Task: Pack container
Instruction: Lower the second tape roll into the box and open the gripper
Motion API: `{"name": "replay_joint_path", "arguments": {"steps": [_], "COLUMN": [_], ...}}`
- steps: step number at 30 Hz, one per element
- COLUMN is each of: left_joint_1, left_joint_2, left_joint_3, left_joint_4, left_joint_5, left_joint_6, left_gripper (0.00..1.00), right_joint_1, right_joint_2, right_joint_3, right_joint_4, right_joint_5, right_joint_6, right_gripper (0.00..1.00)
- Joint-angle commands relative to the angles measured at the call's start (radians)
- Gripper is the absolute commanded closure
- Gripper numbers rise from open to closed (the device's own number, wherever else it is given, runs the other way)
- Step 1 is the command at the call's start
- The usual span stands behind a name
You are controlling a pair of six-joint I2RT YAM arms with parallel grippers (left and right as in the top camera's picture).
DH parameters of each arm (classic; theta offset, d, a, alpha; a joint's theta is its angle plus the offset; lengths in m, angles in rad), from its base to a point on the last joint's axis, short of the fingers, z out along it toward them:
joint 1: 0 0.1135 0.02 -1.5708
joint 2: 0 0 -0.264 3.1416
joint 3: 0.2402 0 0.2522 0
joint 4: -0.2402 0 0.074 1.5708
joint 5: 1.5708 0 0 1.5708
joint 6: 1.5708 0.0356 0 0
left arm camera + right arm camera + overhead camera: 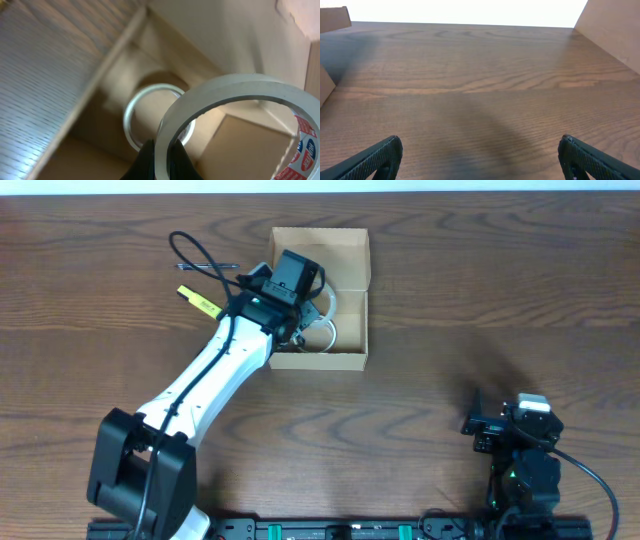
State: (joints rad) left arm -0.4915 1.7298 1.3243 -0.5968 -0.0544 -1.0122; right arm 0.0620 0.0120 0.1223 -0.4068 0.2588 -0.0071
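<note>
While the pen (210,267) and a yellow stick-shaped item (199,301) lie out on the surface (480,280), just left of the container (320,362), packing isn't finished.

Left gripper (161,157): reached in over the container's open top, jaws clamped on the rim of a white tape roll (240,84). The roll is held on edge and tilted, with red and blue print showing on its core. A second roll (129,117) lies flat on the container floor just in front of it. Can't tell from the wrist view whether my held roll touches the floor or hangs just above it.

Container: centre of the surface, toward the far edge, lid open.

Step in hand, my read: dropping off this roll.

Next move needs:
- come down a little more, keeping clear of the side wall on my left
- tip the roll flatter so it settles beside or on the other one, not propped on edge
- part the jaws, lift straight out so the rim doesn't snag
- then go for the pen and the yellow item; the lid closes last

Right gripper (480,165): parked near the front right, well apart from the container, fingers wide apart, nothing between them. Only bare wood ahead of it.
</note>
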Motion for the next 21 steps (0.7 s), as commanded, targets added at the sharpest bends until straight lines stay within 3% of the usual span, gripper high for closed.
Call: {"name": "replay_joint_path", "arguments": {"steps": [1,10,15,21], "left_joint_1": [-0.021,-0.071,-0.073,-0.072], "left_joint_2": [0.023,0.072,0.084,0.062], "left_joint_3": [0.029,0.029,0.029,0.035], "left_joint_4": [0.001,0.0,0.0,0.027], "left_joint_5": [0.021,0.021,0.004,-0.048], "left_joint_6": [0.022,0.049,0.048,0.047], "left_gripper": [0.94,0.89,0.67,0.57], "right_joint_1": [-0.006,-0.006,-0.006,-0.006], "right_joint_2": [-0.005,-0.005,-0.005,-0.005], "right_joint_3": [-0.003,-0.003,-0.003,-0.003], "right_joint_4": [-0.001,-0.001,-0.001,-0.001], "right_joint_5": [0.002,0.002,0.003,0.002], "right_joint_6": [0.018,0.018,0.018,0.018], "right_gripper": [0.01,0.01,0.01,0.01]}}
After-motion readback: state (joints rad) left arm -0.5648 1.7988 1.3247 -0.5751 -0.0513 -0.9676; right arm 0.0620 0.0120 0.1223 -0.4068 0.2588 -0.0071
